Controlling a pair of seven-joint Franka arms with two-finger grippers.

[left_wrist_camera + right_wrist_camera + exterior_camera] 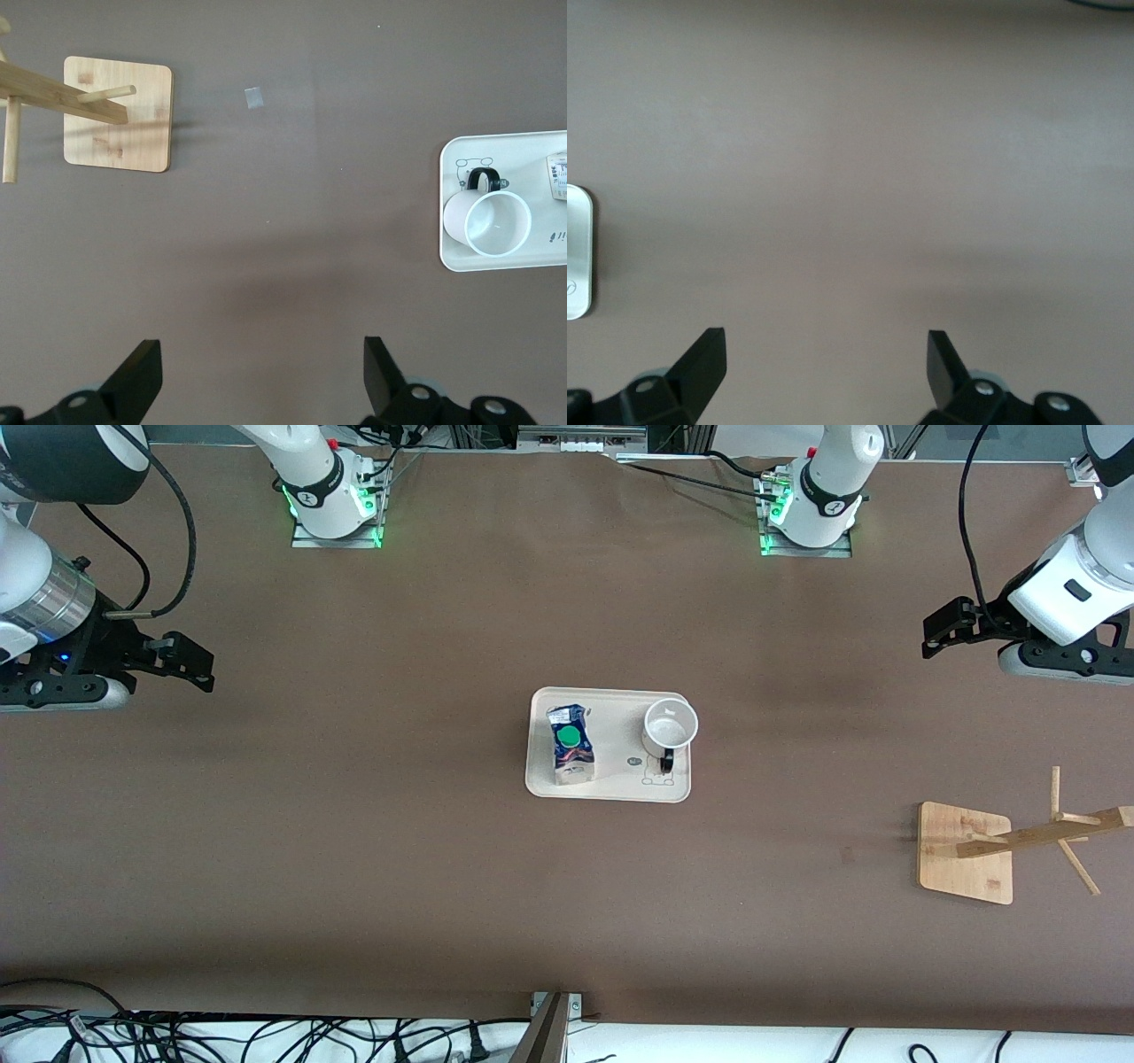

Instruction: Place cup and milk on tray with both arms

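The cream tray (611, 790) lies at the table's middle. The milk carton (570, 745) with its green cap stands on it toward the right arm's end. The white cup (670, 725) stands upright on it toward the left arm's end, its black handle toward the front camera. In the left wrist view the cup (487, 223) and the tray (454, 150) show at the edge. My left gripper (941, 628) (262, 372) is open and empty, up over bare table at the left arm's end. My right gripper (188, 662) (827, 367) is open and empty, over bare table at the right arm's end; a tray corner (576, 252) shows.
A wooden rack with a square base (964, 853) and slanted pegs stands near the left arm's end, nearer to the front camera than the tray; it also shows in the left wrist view (118, 113). Cables lie along the table's front edge.
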